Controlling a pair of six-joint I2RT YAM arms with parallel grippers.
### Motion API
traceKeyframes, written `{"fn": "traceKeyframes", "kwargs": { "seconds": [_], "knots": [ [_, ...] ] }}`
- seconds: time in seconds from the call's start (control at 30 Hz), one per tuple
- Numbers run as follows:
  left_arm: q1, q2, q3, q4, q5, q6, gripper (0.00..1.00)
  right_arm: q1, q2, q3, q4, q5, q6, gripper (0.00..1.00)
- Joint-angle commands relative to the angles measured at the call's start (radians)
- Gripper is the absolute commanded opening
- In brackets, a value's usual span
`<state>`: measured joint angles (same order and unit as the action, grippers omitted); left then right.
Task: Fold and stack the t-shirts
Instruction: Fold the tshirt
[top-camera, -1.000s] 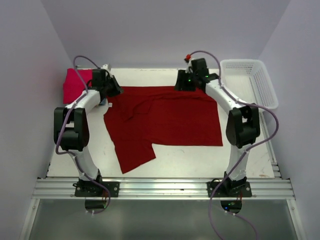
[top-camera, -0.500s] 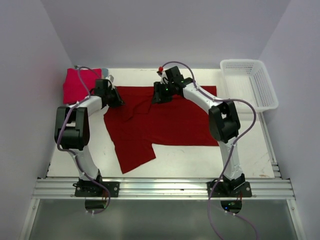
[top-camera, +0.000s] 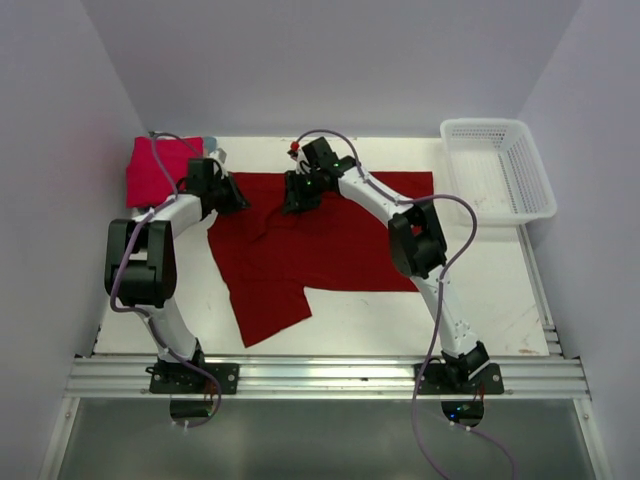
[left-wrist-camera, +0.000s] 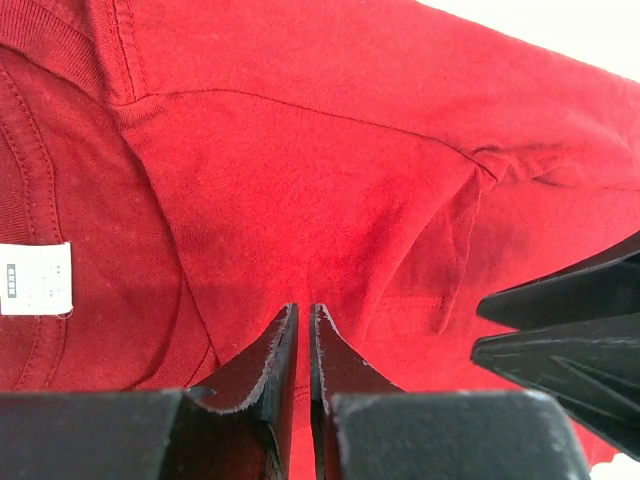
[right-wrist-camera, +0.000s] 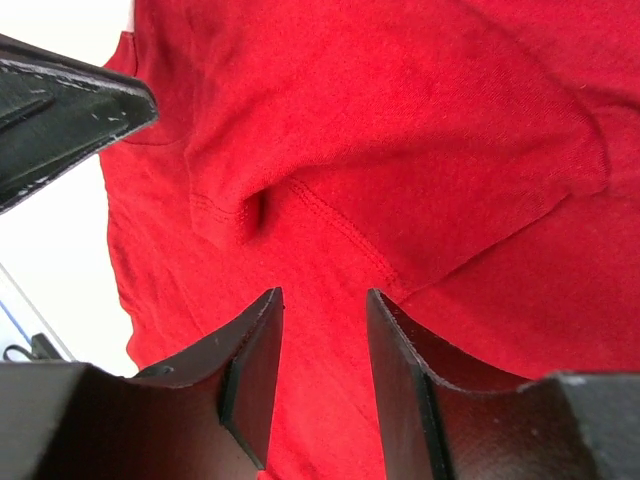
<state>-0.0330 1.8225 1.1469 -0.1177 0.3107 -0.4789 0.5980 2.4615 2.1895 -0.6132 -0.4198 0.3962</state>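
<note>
A dark crimson red cloth t-shirt (top-camera: 330, 240) lies spread over the middle of the white table (top-camera: 350, 320), one sleeve trailing toward 7 o'clock. At the table's 10 o'clock corner sits a folded, brighter pinkish-red cloth t-shirt (top-camera: 150, 170), and at 2 o'clock a white plastic mesh basket (top-camera: 530, 170). The left gripper (left-wrist-camera: 303, 310) hovers just above the crimson shirt's 10 o'clock corner, its black fingers drawn almost together with only a thin slit between them. Red cloth shows in that slit, but I cannot tell whether it is pinched. A small white label (left-wrist-camera: 35, 278) lies at 9 o'clock of those fingers. The right gripper (right-wrist-camera: 322, 295) hangs close by at the shirt's 11 o'clock edge, jaws apart over a stitched hem fold, with nothing between them.
</note>
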Motion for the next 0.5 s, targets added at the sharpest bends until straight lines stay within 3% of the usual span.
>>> {"fn": "traceKeyframes", "kwargs": {
  "seconds": [0.0,0.47],
  "knots": [
    [0.002,-0.054,-0.009,0.046,0.016,-0.009,0.12,0.013,-0.002,0.044,-0.056,0.041,0.007,0.42],
    [0.002,-0.061,-0.009,0.041,0.014,-0.013,0.11,0.049,0.01,0.05,-0.135,0.222,-0.011,0.36]
  ]
}}
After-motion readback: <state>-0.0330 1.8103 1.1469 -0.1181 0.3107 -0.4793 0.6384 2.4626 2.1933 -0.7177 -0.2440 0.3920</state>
